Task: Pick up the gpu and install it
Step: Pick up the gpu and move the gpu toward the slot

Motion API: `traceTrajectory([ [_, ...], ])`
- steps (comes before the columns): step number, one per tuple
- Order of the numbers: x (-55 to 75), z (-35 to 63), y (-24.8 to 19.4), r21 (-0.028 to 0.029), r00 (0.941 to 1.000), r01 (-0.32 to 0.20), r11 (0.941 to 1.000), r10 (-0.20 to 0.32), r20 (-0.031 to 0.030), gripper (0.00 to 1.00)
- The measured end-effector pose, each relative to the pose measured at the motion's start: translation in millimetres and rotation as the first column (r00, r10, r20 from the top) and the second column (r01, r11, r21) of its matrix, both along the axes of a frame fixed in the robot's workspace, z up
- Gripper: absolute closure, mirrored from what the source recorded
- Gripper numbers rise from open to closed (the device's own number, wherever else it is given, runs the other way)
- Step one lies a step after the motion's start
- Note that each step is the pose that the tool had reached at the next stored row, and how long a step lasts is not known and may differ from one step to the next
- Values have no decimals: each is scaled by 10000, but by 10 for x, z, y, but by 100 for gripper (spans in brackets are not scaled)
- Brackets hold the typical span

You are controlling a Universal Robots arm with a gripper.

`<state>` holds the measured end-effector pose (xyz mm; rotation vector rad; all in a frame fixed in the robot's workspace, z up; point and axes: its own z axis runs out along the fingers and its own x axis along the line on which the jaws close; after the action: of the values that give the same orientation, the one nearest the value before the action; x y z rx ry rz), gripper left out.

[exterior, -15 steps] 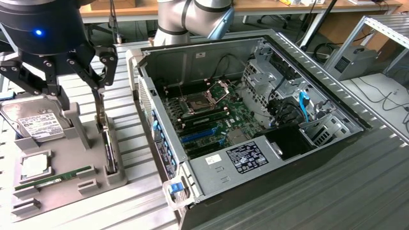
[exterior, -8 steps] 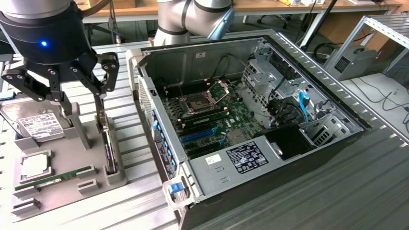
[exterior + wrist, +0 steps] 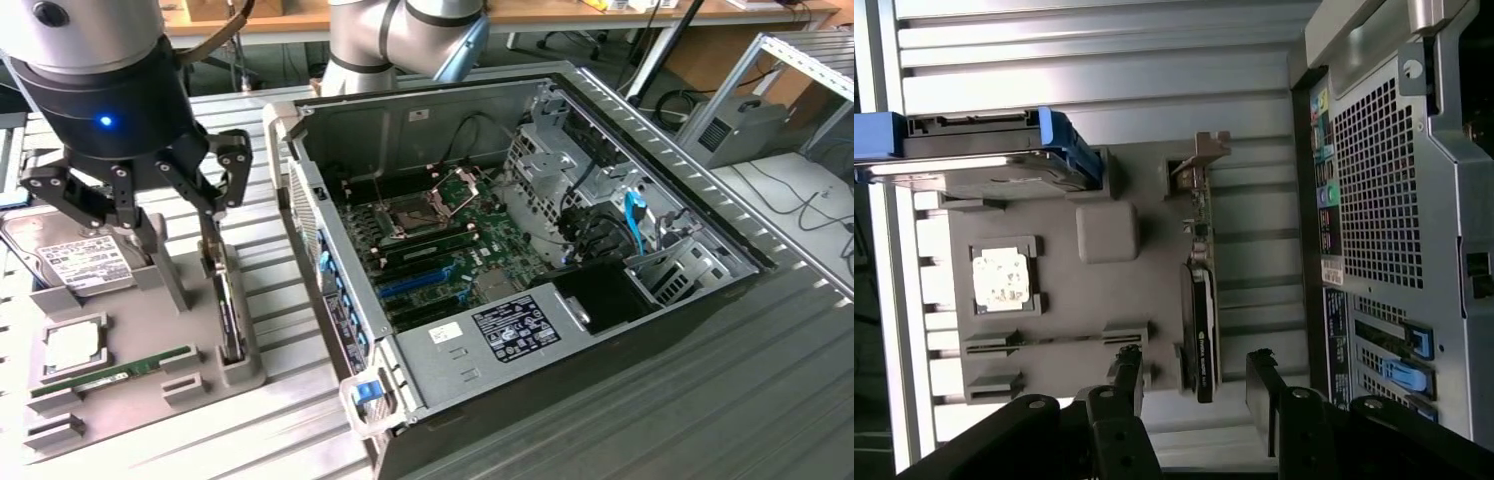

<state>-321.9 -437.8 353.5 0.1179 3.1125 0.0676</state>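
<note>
Wrist view: hovering with gripper (image 3: 1194,370) spread wide astride gpu (image 3: 1201,310). Stored edge-up in tray (image 3: 1084,300) slot, leaving both faces grippable.

No lettering can be read anywhere. The hard drive (image 3: 74,262) carries a white label with dark print too fine to make out. In the computer case (image 3: 400,130), the power supply (image 3: 534,322) bears a black label with a white sticker (image 3: 447,333) beside it, both illegible. A white sticker on the case's rear panel (image 3: 1332,271) is equally unreadable.
</note>
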Motion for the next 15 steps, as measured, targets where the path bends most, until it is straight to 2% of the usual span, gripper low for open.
traceTrajectory([
  [13, 0, -239, 2, 0, 10000, 0, 10000, 0, 0, 46],
  [15, 0, -305, 2, -1, 10000, 0, 10000, 0, -1, 46],
])
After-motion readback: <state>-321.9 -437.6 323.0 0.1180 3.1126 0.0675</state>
